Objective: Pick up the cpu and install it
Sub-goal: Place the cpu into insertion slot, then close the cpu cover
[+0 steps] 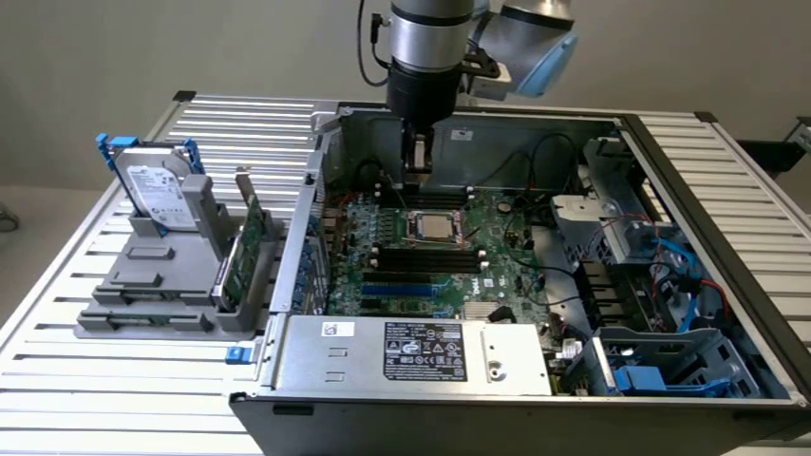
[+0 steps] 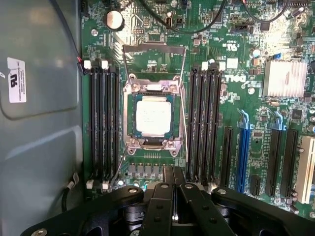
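Silvery on top, the cpu (image 2: 153, 115) lies flat inside the socket frame (image 2: 129, 88) on the green motherboard (image 2: 236, 78); the likely trouble from here is a clash, since the gripper (image 2: 174, 178) has its fingers pressed together with nothing between them, and a descent could knock the frame or the memory slots (image 2: 102, 123); the chip sits below the fingertips, a little nearer in the exterior view, not touching.

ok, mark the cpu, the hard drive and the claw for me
cpu (image 2: 153, 115): wrist view, centre of its silvery top.
hard drive (image 1: 159, 193): exterior view, on its white label.
claw (image 2: 173, 170): wrist view, between its shut fingertips.
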`<control>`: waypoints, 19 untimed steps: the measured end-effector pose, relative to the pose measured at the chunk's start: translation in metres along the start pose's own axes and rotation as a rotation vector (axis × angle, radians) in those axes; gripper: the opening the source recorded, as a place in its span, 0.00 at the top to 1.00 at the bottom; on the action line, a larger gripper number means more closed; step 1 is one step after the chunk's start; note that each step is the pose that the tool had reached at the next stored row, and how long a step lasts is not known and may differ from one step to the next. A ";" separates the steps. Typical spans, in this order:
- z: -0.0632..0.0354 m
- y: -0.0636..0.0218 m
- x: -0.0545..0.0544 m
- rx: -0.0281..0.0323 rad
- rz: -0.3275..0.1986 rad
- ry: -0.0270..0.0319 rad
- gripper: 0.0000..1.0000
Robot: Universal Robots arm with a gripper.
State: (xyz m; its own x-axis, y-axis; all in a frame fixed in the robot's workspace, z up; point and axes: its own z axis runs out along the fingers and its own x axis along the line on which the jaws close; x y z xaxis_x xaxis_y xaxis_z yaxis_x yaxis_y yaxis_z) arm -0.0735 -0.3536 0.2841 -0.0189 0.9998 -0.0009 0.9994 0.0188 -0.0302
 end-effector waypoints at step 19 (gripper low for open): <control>-0.0002 0.0026 0.000 0.0001 -0.002 0.0014 0.89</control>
State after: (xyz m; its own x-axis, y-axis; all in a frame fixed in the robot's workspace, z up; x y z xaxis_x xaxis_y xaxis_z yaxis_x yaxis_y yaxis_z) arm -0.0709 -0.3537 0.2842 -0.0206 0.9998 0.0005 0.9993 0.0206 -0.0303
